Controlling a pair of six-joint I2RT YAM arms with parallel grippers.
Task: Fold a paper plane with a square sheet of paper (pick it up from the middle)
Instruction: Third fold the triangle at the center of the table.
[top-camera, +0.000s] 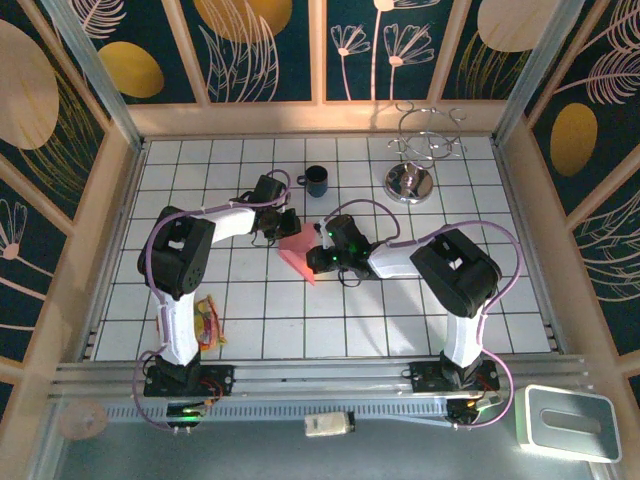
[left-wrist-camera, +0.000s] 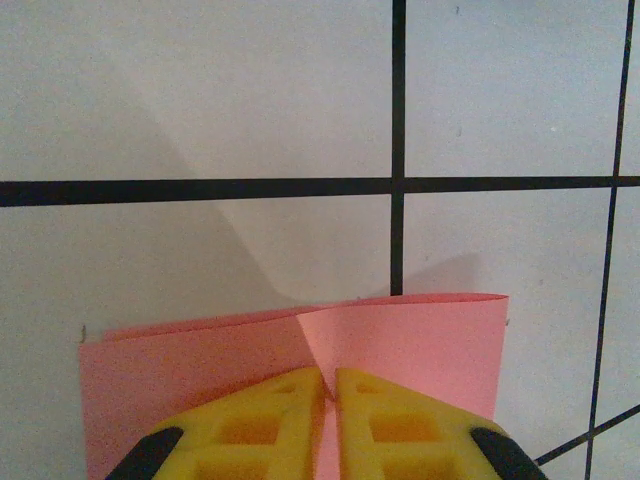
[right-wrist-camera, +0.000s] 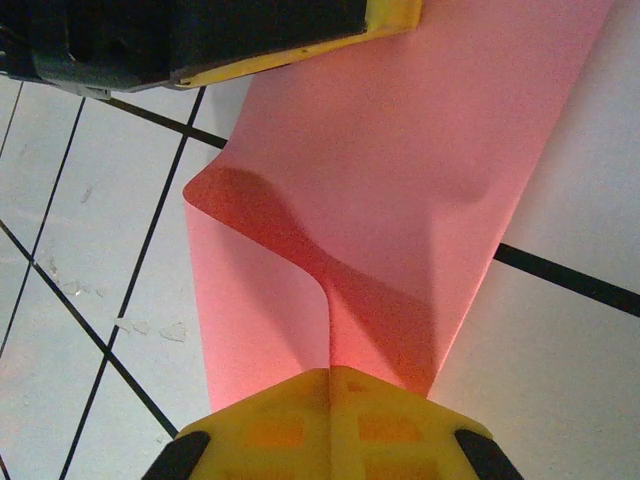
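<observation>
The pink-red sheet of paper (top-camera: 298, 250) hangs between my two grippers near the middle of the tiled table, lifted and bent over itself in a pointed shape. My left gripper (top-camera: 288, 228) is shut on the sheet's far edge. In the left wrist view its yellow fingertips (left-wrist-camera: 331, 376) pinch the paper (left-wrist-camera: 420, 340) at a crease. My right gripper (top-camera: 316, 259) is shut on the near edge. In the right wrist view its fingers (right-wrist-camera: 330, 373) clamp a raised pleat of the paper (right-wrist-camera: 400, 180), with the left gripper's body (right-wrist-camera: 200, 40) at the top.
A dark mug (top-camera: 316, 180) stands behind the paper. A metal stand with wire hooks (top-camera: 410, 182) is at the back right. A yellow-orange packet (top-camera: 207, 325) lies by the left arm's base. Wooden walls (top-camera: 110, 200) close in the table on three sides.
</observation>
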